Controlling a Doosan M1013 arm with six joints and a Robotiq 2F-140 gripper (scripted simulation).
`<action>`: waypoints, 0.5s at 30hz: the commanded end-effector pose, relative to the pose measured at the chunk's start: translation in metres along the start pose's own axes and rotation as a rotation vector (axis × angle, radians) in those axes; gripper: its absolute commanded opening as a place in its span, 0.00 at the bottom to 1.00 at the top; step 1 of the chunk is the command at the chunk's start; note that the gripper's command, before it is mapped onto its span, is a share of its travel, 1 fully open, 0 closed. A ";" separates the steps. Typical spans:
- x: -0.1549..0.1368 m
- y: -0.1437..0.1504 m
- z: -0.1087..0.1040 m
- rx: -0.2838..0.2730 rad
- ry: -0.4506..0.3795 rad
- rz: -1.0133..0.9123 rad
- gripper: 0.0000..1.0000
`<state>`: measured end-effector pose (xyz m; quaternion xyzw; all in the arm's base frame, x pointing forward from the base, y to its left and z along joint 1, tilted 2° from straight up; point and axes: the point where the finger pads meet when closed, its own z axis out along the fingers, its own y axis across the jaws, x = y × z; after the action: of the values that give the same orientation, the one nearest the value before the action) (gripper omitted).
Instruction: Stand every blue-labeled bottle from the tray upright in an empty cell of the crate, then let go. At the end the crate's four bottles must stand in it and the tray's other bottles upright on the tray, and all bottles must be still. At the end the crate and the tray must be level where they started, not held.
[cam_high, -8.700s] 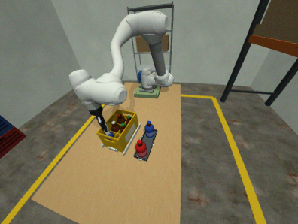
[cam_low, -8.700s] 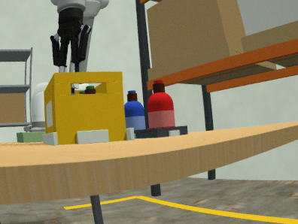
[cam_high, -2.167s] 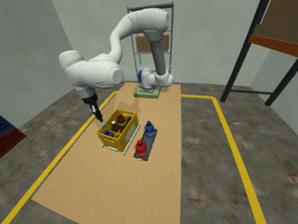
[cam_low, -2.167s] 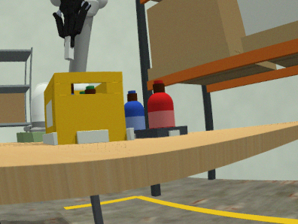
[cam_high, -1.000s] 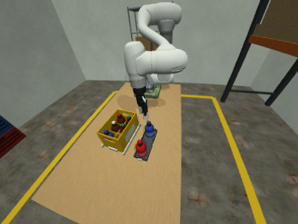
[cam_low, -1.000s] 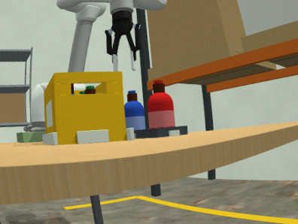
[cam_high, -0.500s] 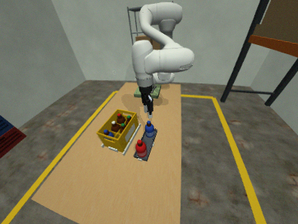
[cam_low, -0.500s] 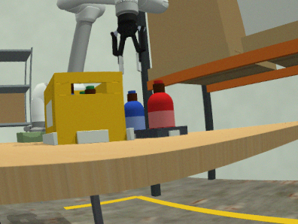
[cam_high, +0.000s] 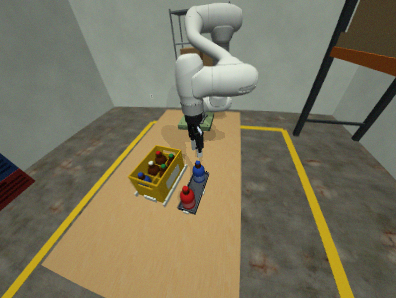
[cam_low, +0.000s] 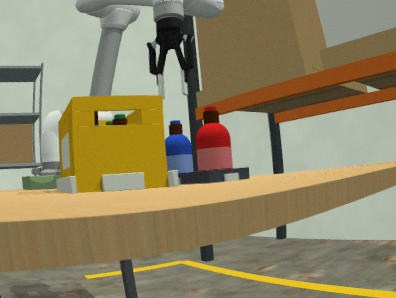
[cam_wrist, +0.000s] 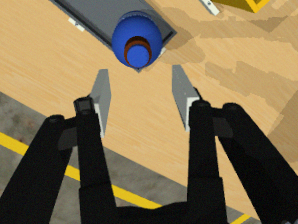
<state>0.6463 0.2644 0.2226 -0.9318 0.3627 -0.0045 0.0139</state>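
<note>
A blue-labeled bottle stands upright at the far end of the dark tray; it also shows in the exterior view and the wrist view. A red-labeled bottle stands upright at the tray's near end. The yellow crate beside the tray holds several brown bottles and a blue-capped one. My gripper hangs above the table, above the blue bottle and a little beyond it. Its fingers are partly open and empty.
The crate and tray sit on a wooden table top. An orange rack with a cardboard box stands to the right. A grey shelf stands at the left. Yellow floor lines frame the area.
</note>
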 end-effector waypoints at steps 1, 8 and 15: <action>0.000 0.000 0.000 0.000 0.000 0.000 0.38; 0.000 0.000 0.003 0.000 0.000 0.000 0.38; 0.000 0.000 0.007 0.000 0.000 0.000 0.38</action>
<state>0.6465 0.2645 0.2171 -0.9318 0.3627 -0.0045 0.0139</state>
